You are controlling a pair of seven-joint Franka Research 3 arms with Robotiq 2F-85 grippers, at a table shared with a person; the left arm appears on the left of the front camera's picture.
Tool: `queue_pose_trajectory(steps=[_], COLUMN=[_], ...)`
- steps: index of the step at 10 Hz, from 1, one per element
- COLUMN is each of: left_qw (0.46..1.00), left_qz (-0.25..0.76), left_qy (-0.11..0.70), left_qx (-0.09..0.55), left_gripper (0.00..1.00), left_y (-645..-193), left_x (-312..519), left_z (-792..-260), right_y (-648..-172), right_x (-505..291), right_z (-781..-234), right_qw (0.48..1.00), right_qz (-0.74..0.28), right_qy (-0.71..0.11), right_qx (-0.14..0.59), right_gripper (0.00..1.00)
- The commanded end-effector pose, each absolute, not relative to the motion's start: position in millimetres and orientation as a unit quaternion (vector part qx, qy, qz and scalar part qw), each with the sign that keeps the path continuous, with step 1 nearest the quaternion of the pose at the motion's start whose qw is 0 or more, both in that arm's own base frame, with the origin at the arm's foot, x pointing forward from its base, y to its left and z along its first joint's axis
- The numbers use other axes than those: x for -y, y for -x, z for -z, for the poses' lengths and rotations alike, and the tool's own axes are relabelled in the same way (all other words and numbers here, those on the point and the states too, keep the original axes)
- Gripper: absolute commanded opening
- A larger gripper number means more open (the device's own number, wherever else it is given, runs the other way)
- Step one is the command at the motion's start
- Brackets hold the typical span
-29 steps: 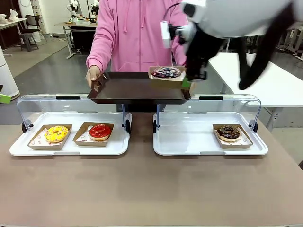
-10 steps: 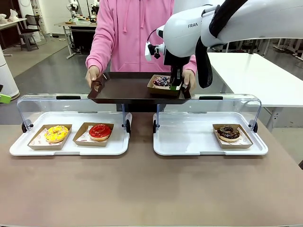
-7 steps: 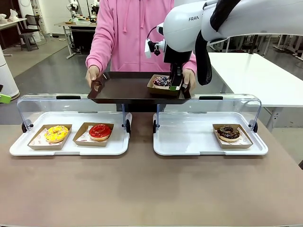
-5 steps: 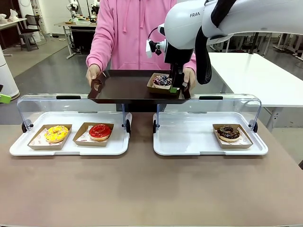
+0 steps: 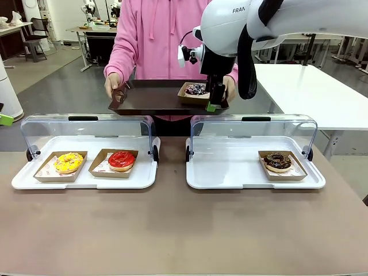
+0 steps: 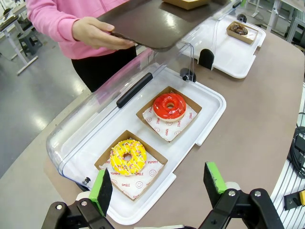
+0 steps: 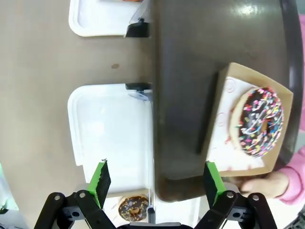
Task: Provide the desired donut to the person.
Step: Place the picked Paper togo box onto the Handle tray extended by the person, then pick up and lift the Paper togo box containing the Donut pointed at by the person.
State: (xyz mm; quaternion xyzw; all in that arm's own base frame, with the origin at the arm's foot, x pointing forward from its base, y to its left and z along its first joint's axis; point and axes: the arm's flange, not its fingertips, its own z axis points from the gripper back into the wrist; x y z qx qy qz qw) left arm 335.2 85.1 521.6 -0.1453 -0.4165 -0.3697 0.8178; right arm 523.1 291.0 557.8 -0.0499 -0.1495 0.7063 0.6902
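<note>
R tool (image 5: 211,106) jaws wide apart, empty, over near edge of brown tray (image 5: 152,102), beside sprinkled donut (image 5: 196,88) in its box. Person (image 5: 152,34) holds tray up. L tool (image 6: 157,187) wide apart too, empty. 4 donuts total: yellow (image 5: 69,162), red (image 5: 121,159), choc (image 5: 278,161) in 2 lidded cases (image 5: 86,179) on surface (image 5: 172,230).

near: we find the bare table (image 5: 184,230) open from left to right | middle: narrow gap between left case (image 5: 86,185) and right case (image 5: 253,185) | far: left lid (image 5: 86,127) and right lid (image 5: 253,127) stand up, walling our reach | beyond: tray (image 5: 155,99) held up, right gripper (image 5: 214,103) over its right end
</note>
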Motion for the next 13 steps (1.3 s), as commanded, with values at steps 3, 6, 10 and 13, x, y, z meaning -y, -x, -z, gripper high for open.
queue_pose_trajectory(steps=[3,6,10,13], left_qw=[0.817,0.817,0.817,0.817], left_qz=[0.368,0.368,0.368,0.368], left_qy=[0.150,0.150,0.150,0.150], left_qx=[0.418,0.418,0.418,0.418], left_gripper=[1.00,1.00,1.00,1.00], left_y=[-335.5,-335.5,-335.5,-335.5], left_x=[-85.7,-85.7,-85.7,-85.7], left_z=[-521.3,-521.3,-521.3,-521.3], right_y=[-523.1,-523.1,-523.1,-512.6], right_x=[-291.0,-291.0,-291.0,-257.8], right_z=[-557.8,-557.8,-557.8,-574.2], right_qw=[0.690,0.690,0.690,0.717], right_qz=[-0.706,-0.706,-0.706,-0.674], right_qy=[0.050,0.050,0.050,0.023], right_qx=[0.149,0.149,0.149,0.176], right_gripper=[1.00,1.00,1.00,1.00])
